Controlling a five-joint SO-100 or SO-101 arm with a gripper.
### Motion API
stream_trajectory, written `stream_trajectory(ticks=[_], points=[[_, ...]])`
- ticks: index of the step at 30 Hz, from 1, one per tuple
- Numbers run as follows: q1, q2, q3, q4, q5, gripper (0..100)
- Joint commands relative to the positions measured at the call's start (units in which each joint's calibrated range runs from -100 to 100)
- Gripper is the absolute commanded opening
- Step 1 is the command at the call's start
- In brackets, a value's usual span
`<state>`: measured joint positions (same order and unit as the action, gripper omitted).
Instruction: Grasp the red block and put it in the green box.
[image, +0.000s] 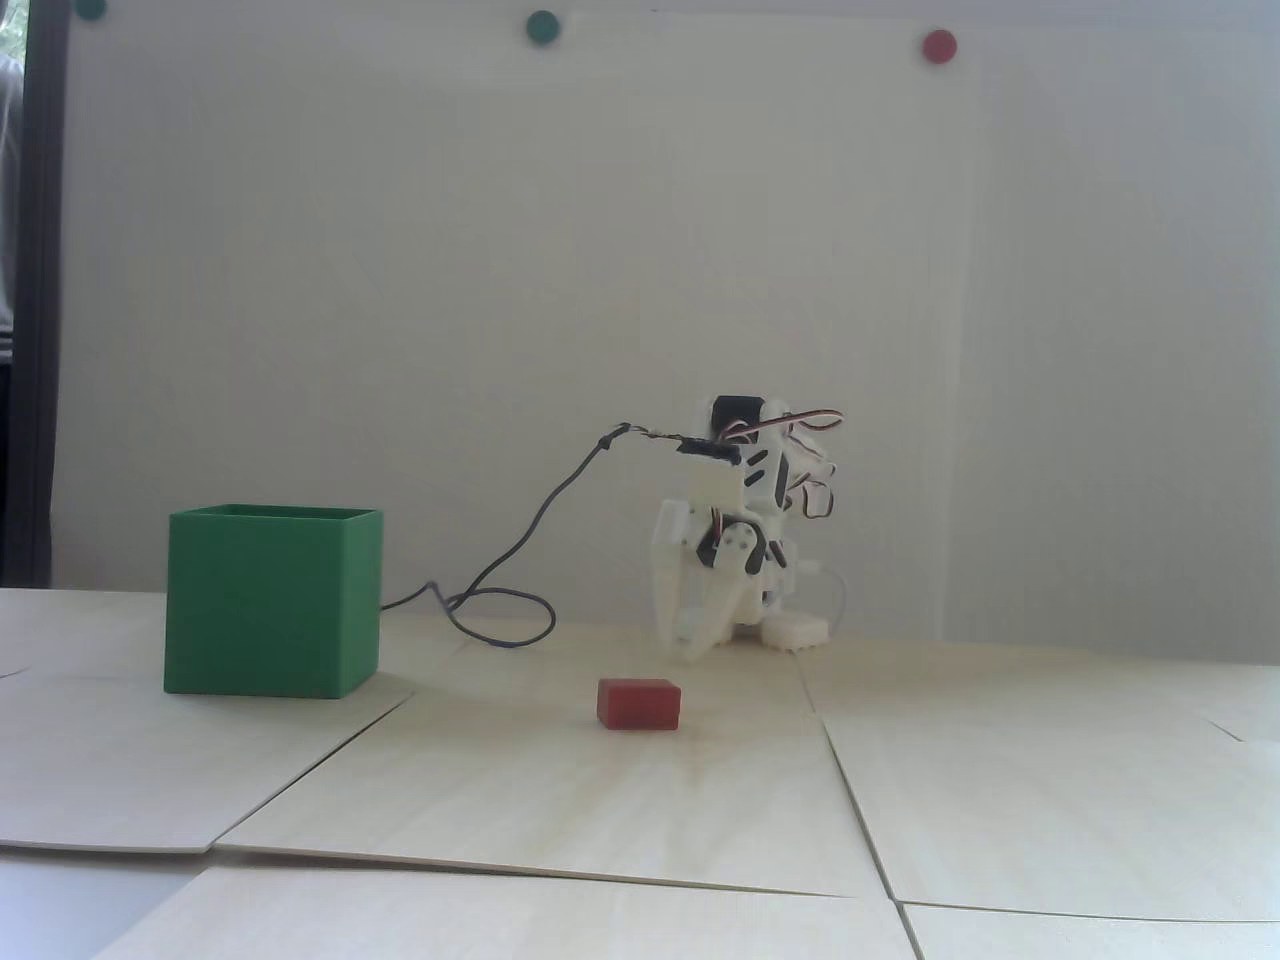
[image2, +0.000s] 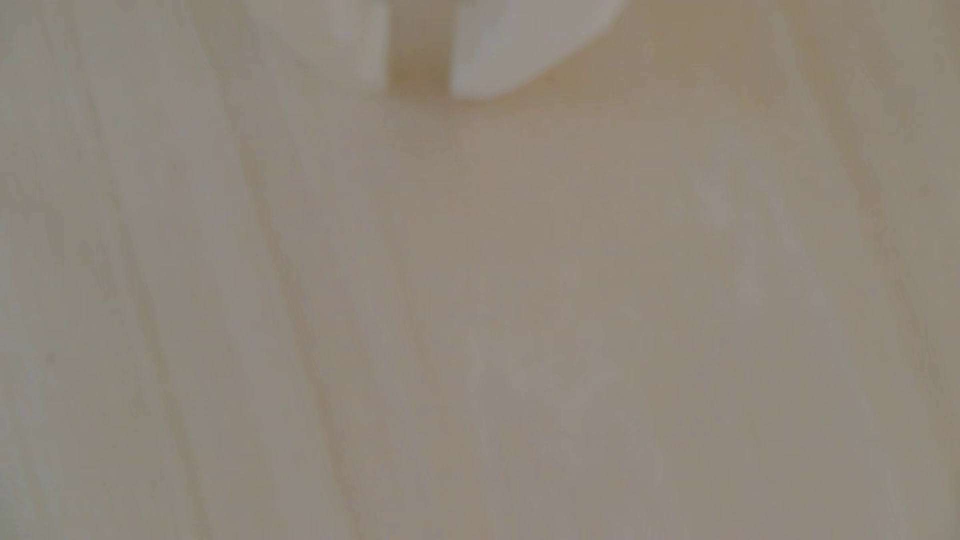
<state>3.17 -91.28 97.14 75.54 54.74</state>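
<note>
Matte red block (image: 640, 704) lies apart from thin-walled green box (image: 272, 600)

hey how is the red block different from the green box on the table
The red block is small, low and wider than tall; the green box is much bigger and roughly cube-shaped. In the fixed view the block sits near the middle, the box to its left. Both rest on the table, untouched.

red block (image: 640, 704) flat, apparently right of green box (image: 272, 600)
</note>
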Motion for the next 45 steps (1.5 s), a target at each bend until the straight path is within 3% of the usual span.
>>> stream_trajectory(ticks=[1,11,17,30,45], points=[[-0.80,-0.51,0.47,0.51,-0.18,2],[-7.23,4.63,-12.84,0.34,-0.55,3],[-11.66,28.87,-35.82,-2.69,-6.17,15],[-11.33,84.53,-90.92,-2.18,-7.37,16],[-11.49,115.72,-131.74,12.32,-5.13,16]])
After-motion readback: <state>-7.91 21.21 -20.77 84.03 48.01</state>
